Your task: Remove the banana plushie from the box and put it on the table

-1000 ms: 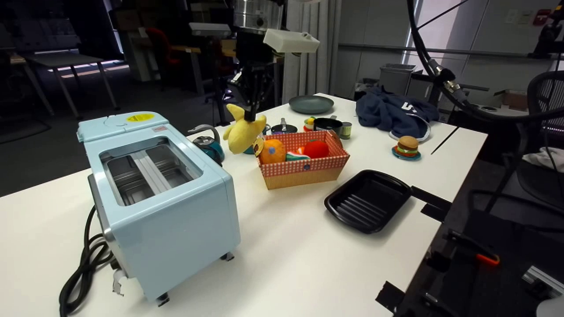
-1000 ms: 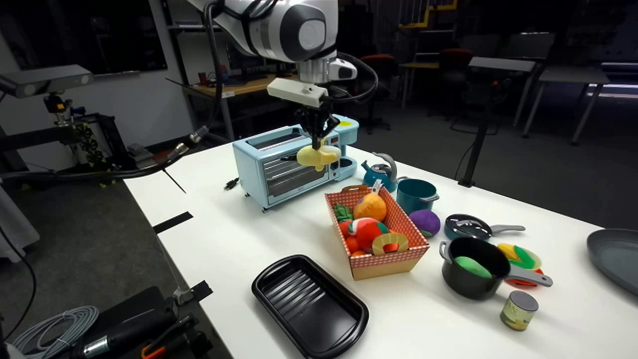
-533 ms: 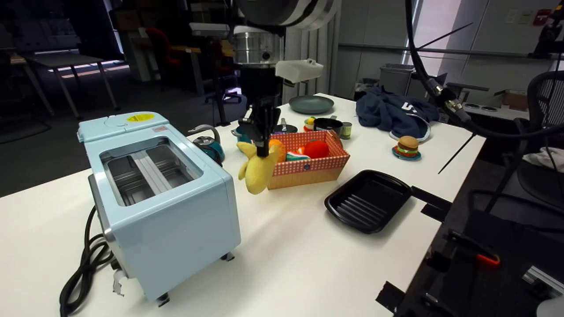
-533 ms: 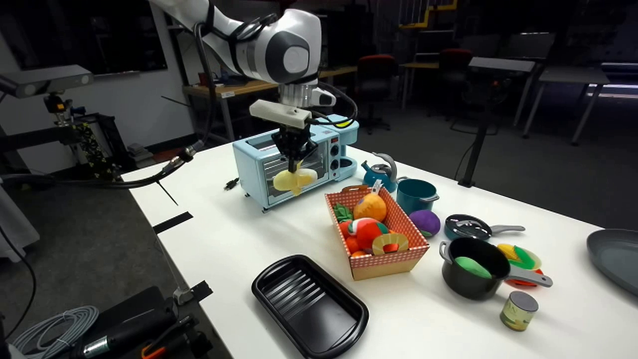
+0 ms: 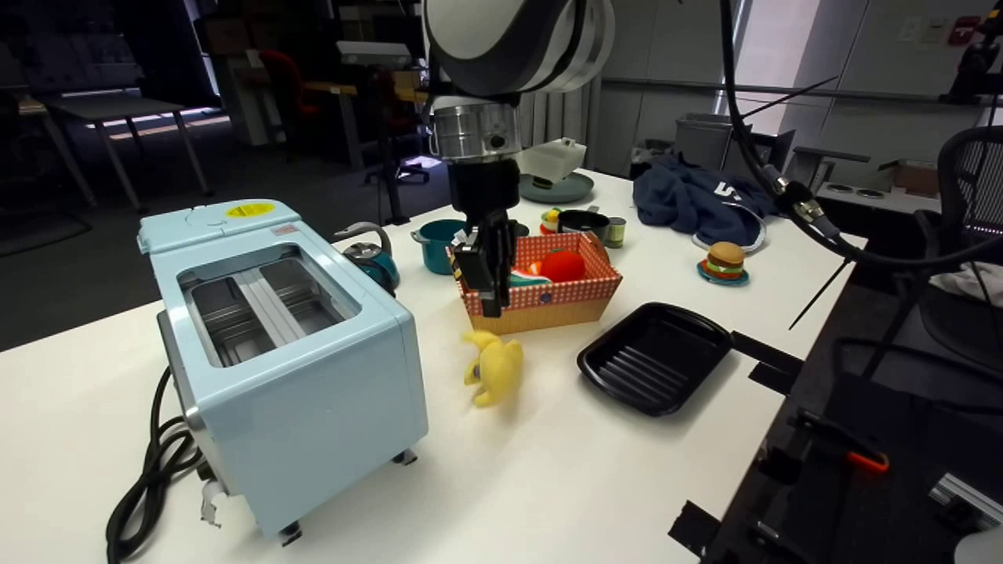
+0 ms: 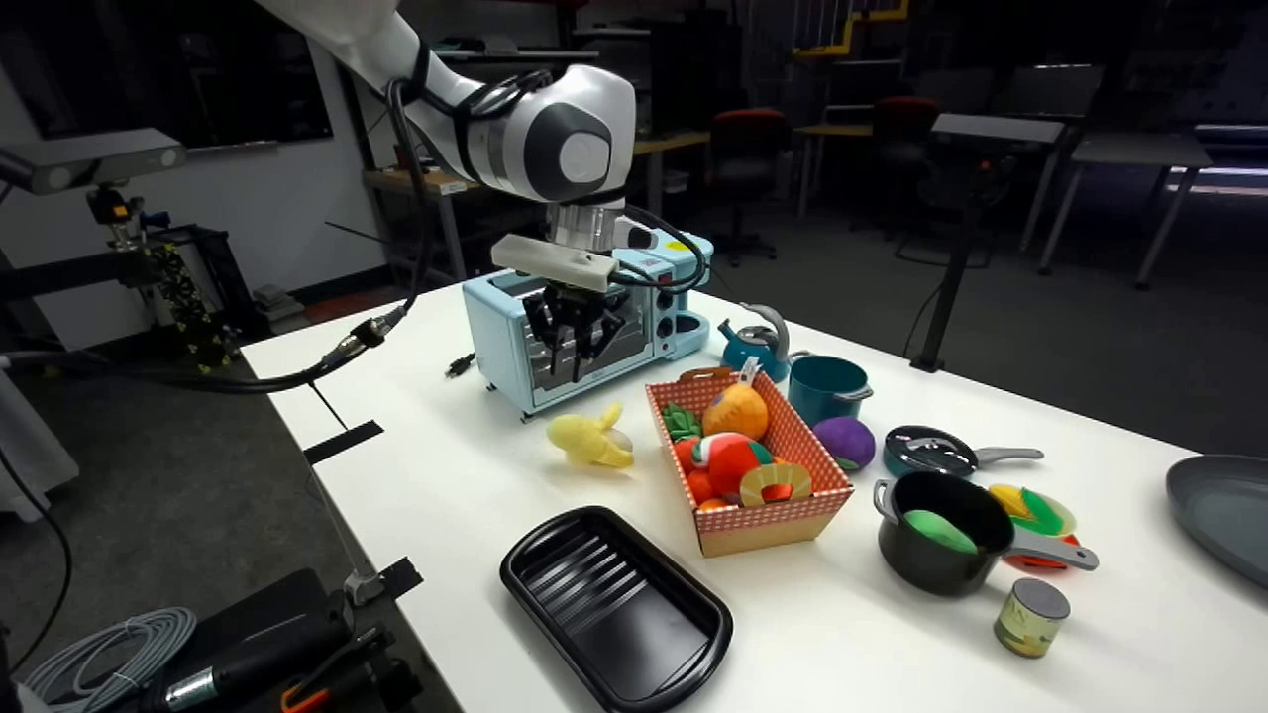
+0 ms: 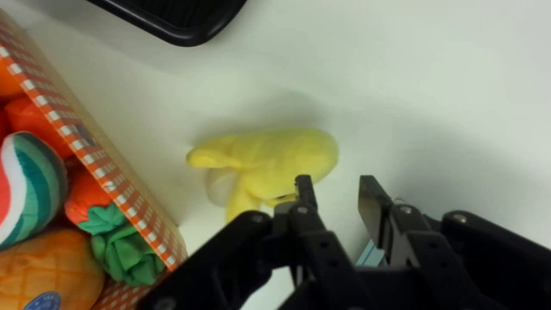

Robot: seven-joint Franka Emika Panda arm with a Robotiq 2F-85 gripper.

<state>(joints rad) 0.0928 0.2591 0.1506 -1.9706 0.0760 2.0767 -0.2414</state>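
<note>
The banana [image 7: 280, 163] is out of the box [image 5: 548, 312], near one long wall and down at the white table [image 5: 548, 478]; its edges blur slightly, so I cannot tell whether it fully rests there. The gripper [image 7: 335, 183] hangs above it, pointing down, its fingers apart with table showing between them in the wrist view; in both exterior views a gap separates fingertips and banana. In an exterior view the banana lies between the toaster [image 5: 313, 423] and the black pan [image 5: 654, 356], apart from both. The box holds an orange toy [image 6: 736, 413], a red toy [image 5: 563, 266] and a watermelon slice [image 7: 32, 185]. Farther out, a purple toy [image 6: 844, 443] and a teal pot [image 6: 822, 398] sit just beside the box, and a black pot [image 6: 921, 566] contains a green toy [image 6: 939, 530].
</note>
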